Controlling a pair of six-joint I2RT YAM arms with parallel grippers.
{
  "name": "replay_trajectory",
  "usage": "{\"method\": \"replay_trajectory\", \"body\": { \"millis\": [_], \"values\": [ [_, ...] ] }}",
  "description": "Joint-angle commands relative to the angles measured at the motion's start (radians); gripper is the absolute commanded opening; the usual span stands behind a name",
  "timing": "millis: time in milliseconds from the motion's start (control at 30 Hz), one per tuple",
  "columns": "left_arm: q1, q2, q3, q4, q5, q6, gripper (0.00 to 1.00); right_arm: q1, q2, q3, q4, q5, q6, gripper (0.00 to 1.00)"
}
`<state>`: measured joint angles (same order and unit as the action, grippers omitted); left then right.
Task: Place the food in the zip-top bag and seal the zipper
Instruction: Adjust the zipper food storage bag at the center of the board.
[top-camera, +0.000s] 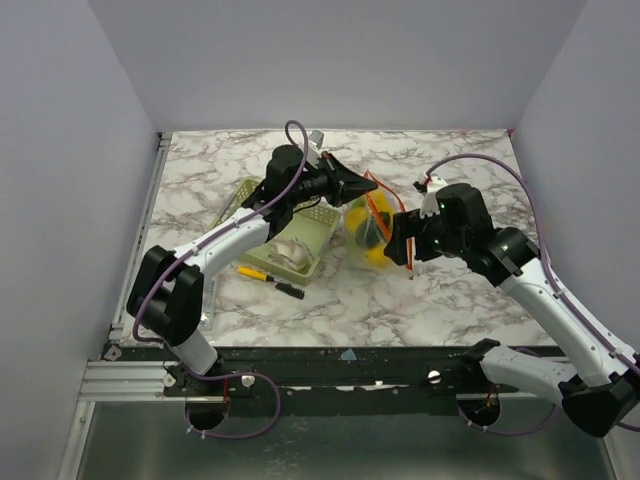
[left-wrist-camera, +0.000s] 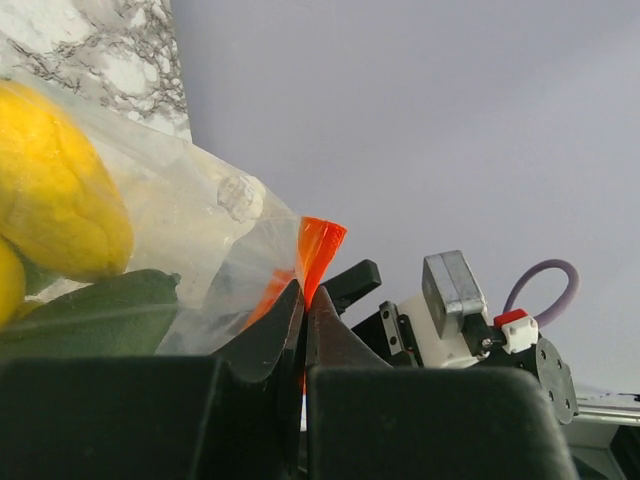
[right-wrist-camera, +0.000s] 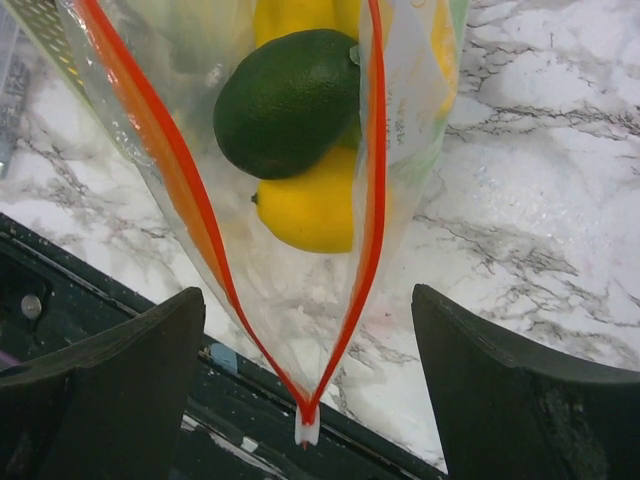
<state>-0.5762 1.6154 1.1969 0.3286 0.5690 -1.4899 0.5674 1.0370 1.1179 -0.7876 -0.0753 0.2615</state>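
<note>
Left pincer (left-wrist-camera: 305, 300): clamped tight on the zipper (left-wrist-camera: 320, 245) at the far end of the zip-top bag (left-wrist-camera: 200, 230). The orange-red strip pokes up from between its fingers.

Right pincer (right-wrist-camera: 308, 370): spread wide, holding nothing. The bag's near tip sits in the gap between its two fingers (right-wrist-camera: 110, 380).

Zipper unsealed: the two strips are splayed and meet only at their two ends.

Food inside the bag: dark green piece (right-wrist-camera: 285, 100) pressed against yellow pieces (right-wrist-camera: 315, 205).

The bag rests on the marble surface (top-camera: 450, 310), its mouth held up.

Just left of the bag: pale green basket (top-camera: 310, 235). Left of the bag and nearer the arm bases: yellow-and-black brush (top-camera: 258, 273), lying flat.
</note>
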Motion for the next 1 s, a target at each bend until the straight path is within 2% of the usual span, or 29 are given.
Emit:
{"method": "replay_trajectory", "body": {
  "millis": [0, 133, 200, 333, 400, 500, 567, 633, 767, 967],
  "values": [
    [-0.004, 0.017, 0.076, 0.038, 0.049, 0.000, 0.00, 0.010, 0.038, -0.008, 0.113, 0.034, 0.062, 0.86],
    [-0.009, 0.027, 0.103, 0.011, 0.059, 0.021, 0.00, 0.035, 0.095, 0.018, 0.147, 0.072, 0.109, 0.81],
    [-0.010, 0.030, 0.113, -0.005, 0.065, 0.034, 0.01, 0.044, 0.117, 0.028, 0.151, 0.135, 0.132, 0.72],
    [-0.010, 0.027, 0.139, -0.067, 0.073, 0.100, 0.15, 0.048, 0.151, 0.056, 0.126, 0.240, 0.200, 0.55],
    [-0.009, 0.019, 0.144, -0.096, 0.078, 0.135, 0.27, 0.048, 0.159, 0.064, 0.118, 0.269, 0.228, 0.48],
    [-0.009, -0.002, 0.139, -0.126, 0.087, 0.207, 0.49, 0.049, 0.186, 0.087, 0.083, 0.272, 0.265, 0.22],
    [-0.007, -0.017, 0.165, -0.193, 0.099, 0.296, 0.59, 0.049, 0.198, 0.101, 0.063, 0.270, 0.303, 0.02],
    [-0.008, -0.037, 0.205, -0.292, 0.094, 0.410, 0.67, 0.049, 0.193, 0.110, 0.060, 0.277, 0.359, 0.01],
    [-0.008, -0.122, 0.232, -0.458, 0.062, 0.652, 0.73, 0.047, 0.152, 0.110, 0.099, 0.289, 0.498, 0.01],
    [-0.047, -0.338, 0.077, -0.528, -0.056, 0.972, 0.74, 0.047, 0.089, 0.085, 0.163, 0.338, 0.721, 0.01]
  ]
}}
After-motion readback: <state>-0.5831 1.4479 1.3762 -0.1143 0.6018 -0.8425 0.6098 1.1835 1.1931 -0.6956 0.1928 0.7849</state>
